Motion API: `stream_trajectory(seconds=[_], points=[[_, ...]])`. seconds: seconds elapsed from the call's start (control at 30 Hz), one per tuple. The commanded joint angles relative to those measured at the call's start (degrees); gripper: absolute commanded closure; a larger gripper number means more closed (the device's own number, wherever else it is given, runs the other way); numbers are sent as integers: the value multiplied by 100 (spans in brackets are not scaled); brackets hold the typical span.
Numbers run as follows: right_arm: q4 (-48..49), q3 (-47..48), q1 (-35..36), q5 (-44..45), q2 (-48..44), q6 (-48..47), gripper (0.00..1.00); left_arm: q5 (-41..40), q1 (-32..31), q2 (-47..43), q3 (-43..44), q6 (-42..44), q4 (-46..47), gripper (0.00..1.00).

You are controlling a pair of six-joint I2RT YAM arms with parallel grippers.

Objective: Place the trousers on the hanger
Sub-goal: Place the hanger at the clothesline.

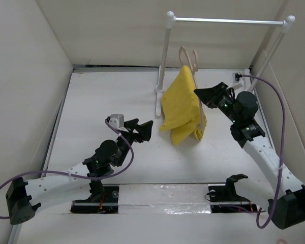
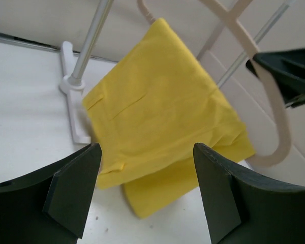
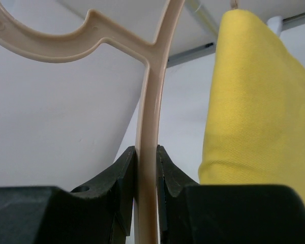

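Right gripper point(image 3: 146, 170): fingers closed on a slim arm of the hanger point(image 3: 151, 86), pinching it edge-on. The pads meet the plastic on both sides, and the grip looks narrow but square.

Left gripper point(image 2: 146, 152): fingers spread wide and holding nothing. It points at the cloth from the near-left and is not touching it.

The trousers point(image 1: 182, 107) are folded and draped over the hanger, which stands tilted up off the table point(image 1: 107, 96) just in front of the left post of the white rail point(image 1: 226, 21). The hook shows above the cloth. The lowest fold hangs clear of the table. One layer hangs longer than the other, and the drape sits toward one side.

Judgement: the cloth is on the hanger, so the task is nearly done. What remains is making the drape secure.

How to do this step well:
- Keep the right pinch firm and the hanger level. A thin arm can twist in such a narrow grip, and a steeper tilt would let soft cloth slide off the low end.
- If the left gripper goes in, take the longer hanging layer near its edge, not the whole bundle. Pull along the hanger and not downward, so the load on the right grip does not grow.
- Lift slowly enough to keep the bottom fold clear of the table without snagging the rail's foot point(image 2: 73, 104).

I cannot tell where the waistband button lies.
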Motion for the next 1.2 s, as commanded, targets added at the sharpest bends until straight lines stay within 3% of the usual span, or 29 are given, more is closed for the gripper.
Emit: stream_trajectory(seconds=[0.0,0.1,0.3,0.73,1.17], points=[[1067,887,-412,-454,252,-251,100,-304,45,-56,-120,188,496,30],[1216,1108,-729,-665,526,-199,100,-86,45,-30,-130,74,426,30],[2525,1046,-1397,-1395,939,662,100,47,45,102,-60,74,382,30],[2105,2302,-2442,-1835,1835,654,100,231,45,357,37,56,390,30],[1788,3648,-2838,-1958,3031,645,100,188,45,217,2,100,346,30]])
